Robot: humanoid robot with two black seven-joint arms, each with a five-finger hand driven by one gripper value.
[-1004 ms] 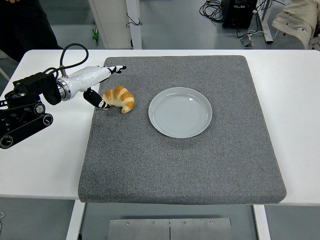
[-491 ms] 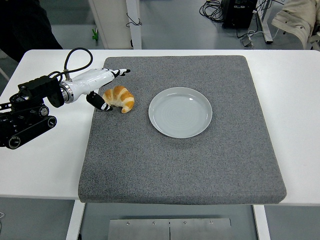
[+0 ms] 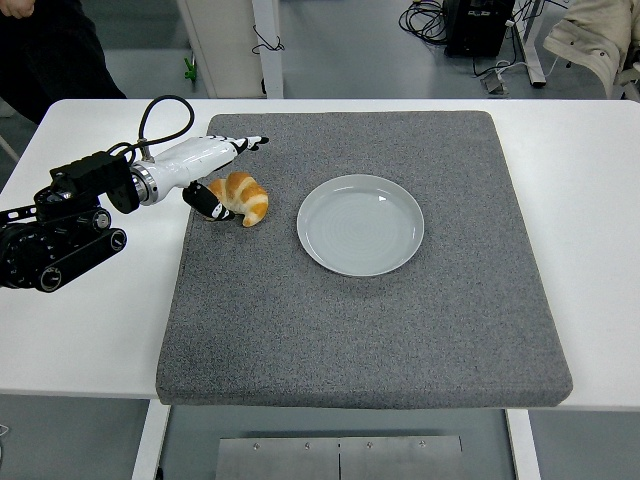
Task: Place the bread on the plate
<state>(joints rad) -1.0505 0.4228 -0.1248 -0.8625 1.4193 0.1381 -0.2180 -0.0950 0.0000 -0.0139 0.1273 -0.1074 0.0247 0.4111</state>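
**Robot hand set around the bread, plate waiting to its right**

The left robot hand (image 3: 222, 172) is seen at the left edge of the grey mat (image 3: 360, 330), reached in from the left arm (image 3: 70, 215); its fingers (image 3: 245, 144) are stretched out past the far side of the bread (image 3: 241, 196), while the thumb (image 3: 207, 201) is tucked against the bread's near-left end. The fingers are spread rather than closed, and nothing is lifted — the bread lies flat on the mat; a grasp is judged to be forming, not made. The hand is placed this way, it would seem, so that the bread can be pinched between thumb and fingers from its left end.

The bread — a croissant, curved, with its tips turned down toward the near side — is found near the mat's far-left corner, apart from the plate (image 3: 360, 224); a strip of bare mat lies between them. The plate is bare and sits near the mat's middle, somewhat toward the far side.

Open room is given on every side of the plate; the way from bread to plate runs rightward over bare mat, and nothing stands in it. The mat's left edge lies just beside the thumb, and beyond it the white bench (image 3: 100, 320) is bare; a small lift would be needed to clear the plate's raised rim. The right arm is not seen.
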